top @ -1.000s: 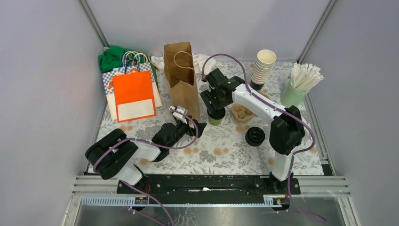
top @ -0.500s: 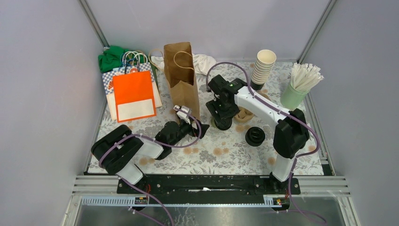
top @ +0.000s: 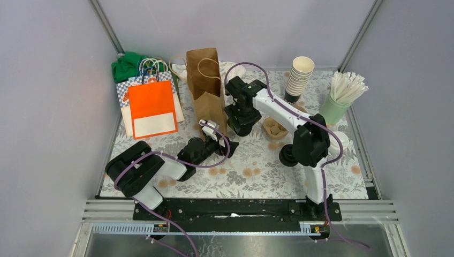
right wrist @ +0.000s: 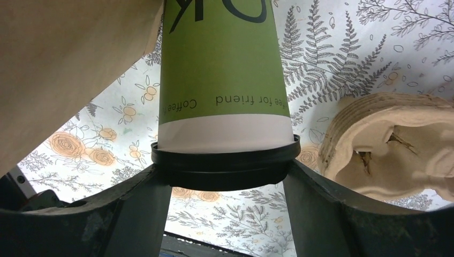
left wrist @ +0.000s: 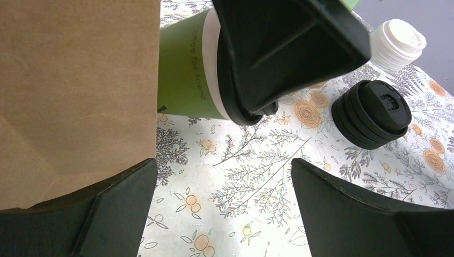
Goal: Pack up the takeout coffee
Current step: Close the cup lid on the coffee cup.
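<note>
Carefully, with the right gripper (right wrist: 225, 172) clamped on the lidded rim of the green coffee cup (right wrist: 222, 69), just beside the brown bag (top: 206, 93) toward the table's (top: 251, 176) far edge, raise it upright above the bag mouth while the wide-open, empty left gripper (left wrist: 222, 172) steadies the bag.

Enclosure: plain matte lilac-grey walls (top: 53, 80) on the left, back and right. Aluminium posts (top: 107, 28) run up both back corners. Tabletop (top: 251, 179) surface printed white with grey ferns and orange flowers. Ribbed metal rail (top: 369, 210) runs along the near edge. Lighting even, shadows soft and short.
</note>
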Available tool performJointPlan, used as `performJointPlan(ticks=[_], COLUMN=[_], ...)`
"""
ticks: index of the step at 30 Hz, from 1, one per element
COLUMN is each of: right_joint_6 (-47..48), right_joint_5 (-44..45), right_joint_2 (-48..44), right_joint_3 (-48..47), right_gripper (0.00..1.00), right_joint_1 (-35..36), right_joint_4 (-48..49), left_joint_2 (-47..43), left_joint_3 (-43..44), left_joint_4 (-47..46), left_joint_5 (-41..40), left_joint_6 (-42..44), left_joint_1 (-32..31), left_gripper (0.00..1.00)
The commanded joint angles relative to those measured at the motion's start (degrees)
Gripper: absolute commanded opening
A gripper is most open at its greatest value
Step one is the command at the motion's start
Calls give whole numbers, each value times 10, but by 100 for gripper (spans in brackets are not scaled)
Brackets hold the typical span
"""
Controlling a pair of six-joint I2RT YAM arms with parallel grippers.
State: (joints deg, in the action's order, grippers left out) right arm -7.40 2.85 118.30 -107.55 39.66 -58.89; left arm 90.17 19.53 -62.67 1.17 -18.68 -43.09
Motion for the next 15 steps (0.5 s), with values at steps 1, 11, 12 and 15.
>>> performJointPlan(ticks=[1,11,12,15], right_joint_6=[0,-16,-19,-27], right_joint_5=[13,11,10,8], right_joint_2=[-29,-138,-154,-198], right_joint_3=[-21,68,84,125], right_gripper=[58,59,59,59], right_joint_1=[5,5,5,5], right_joint_4=[-37,-84,-89,-114], left_joint_2=[-28,-102,-107,-116], left_joint_3=[0,-10,-13,-24], left_joint_4=[-22,44,49,44], left_joint_5=[1,15,15,22], left_joint_6=[7,33,35,43], left_joint_1=[2,3,2,-1], left_gripper=[99,99,99,99])
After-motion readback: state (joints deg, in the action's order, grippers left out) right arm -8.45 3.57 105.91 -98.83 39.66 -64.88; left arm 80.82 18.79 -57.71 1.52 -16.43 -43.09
